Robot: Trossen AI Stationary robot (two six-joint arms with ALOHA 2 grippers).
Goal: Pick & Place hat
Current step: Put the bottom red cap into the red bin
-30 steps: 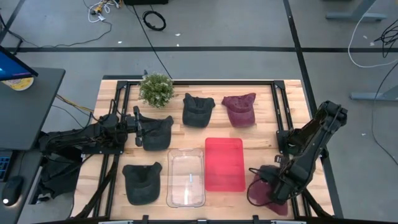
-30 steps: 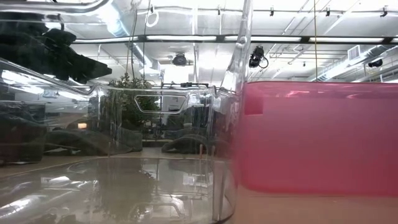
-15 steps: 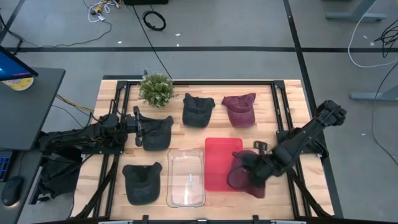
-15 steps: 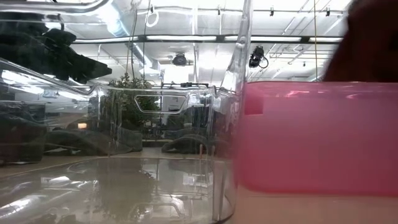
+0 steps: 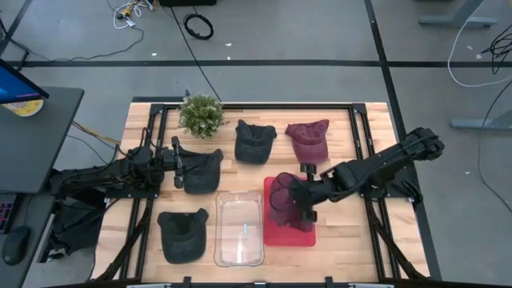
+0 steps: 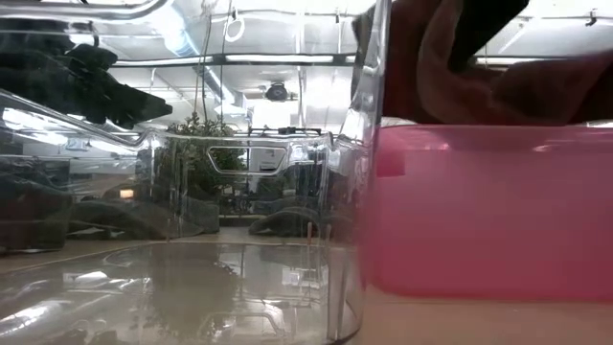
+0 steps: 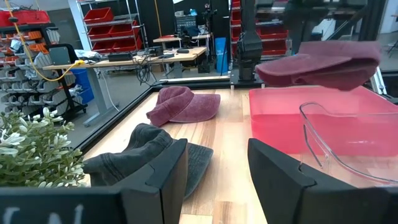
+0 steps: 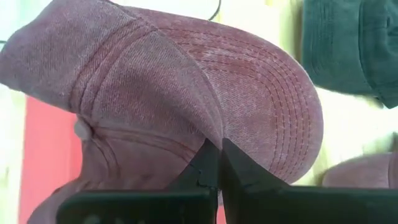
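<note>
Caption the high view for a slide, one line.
Right claw carries a maroon hat over the red bin; left claw waits beside a dark hat.

Bench (image 5: 336,120), far edge, left to right: plant (image 5: 201,114), hat (image 5: 254,142), second hat (image 5: 309,140). Middle and near rows: third hat (image 5: 202,170) left of centre with the left hand (image 5: 177,162) above its left side, fourth hat (image 5: 183,234) at the near left, clear bin (image 5: 239,229) just right of it, and solid bin (image 5: 290,234) touching the clear bin's right side. Held hat (image 5: 283,199) hangs over the solid bin, pinched in the right hand (image 5: 306,200), whose arm reaches in from the bench's right side.
</note>
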